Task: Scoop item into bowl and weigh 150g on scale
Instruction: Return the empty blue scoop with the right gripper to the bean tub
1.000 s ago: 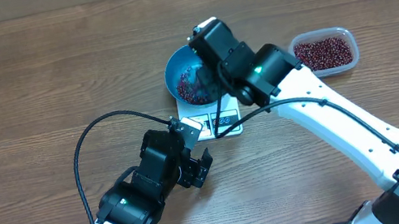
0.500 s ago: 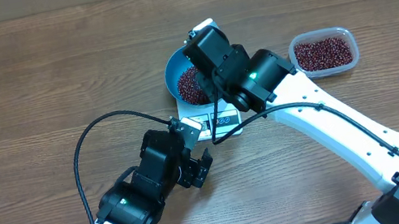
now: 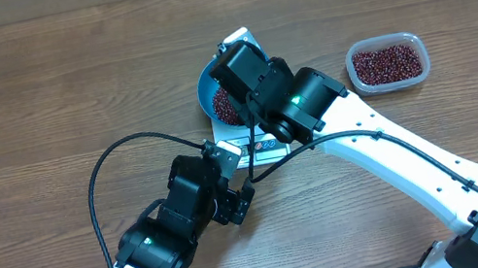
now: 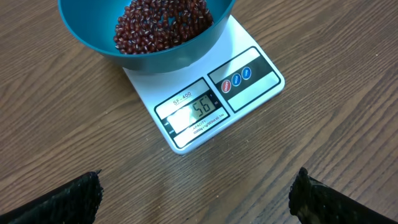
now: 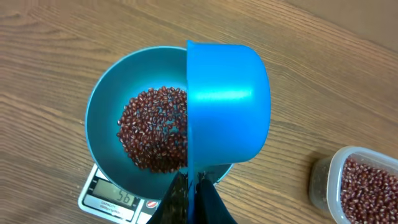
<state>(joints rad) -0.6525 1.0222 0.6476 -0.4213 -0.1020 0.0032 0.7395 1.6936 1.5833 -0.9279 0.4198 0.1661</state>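
**Overhead:** The bowl [image 3: 204, 93] sits on the scale [image 3: 271, 145] mid-table [image 3: 15, 94], with beans [image 3: 227, 108] inside. The right arm [image 3: 312, 101] reaches over the bowl and its wrist covers most of it, so the scoop isn't visible here. The tub [image 3: 387, 62] of spare beans sits off to the right, well apart from the scale, with plenty in it. The left gripper [image 3: 229, 173] is parked near the scale's front edge, facing it and touching nothing.

**Left wrist:** The left gripper's jaws are spread wide and empty, with 1 finger in each bottom corner. The scale is straight ahead and the bowl is on its far part. The display [image 4: 198, 110] reads 56. The beans form a shallow heap across the bowl floor.

**Right wrist:** The right gripper [image 5: 193, 190] is clamped tight on the handle of the scoop [image 5: 227, 102]. The scoop is rolled on its side above the bowl's right half, with its outer shell toward the camera and its mouth toward the bowl centre. I can't tell if any beans remain inside, and none are visible falling. The display shows 56 here too, so both cameras agree.

**Status:**
- Done: the bowl is placed on the scale and a first lot of beans is in.
- My read is roughly 1/3 of the 150 target, so about 94 short.
- Left: go back to the tub, refill and dump, probably 2 more loads if a load is about this size.
- The last load should go in as a slow trickle, because overshoot is the main risk.
- The scoop rim hangs close above the bowl, so a bump could disturb the reading.
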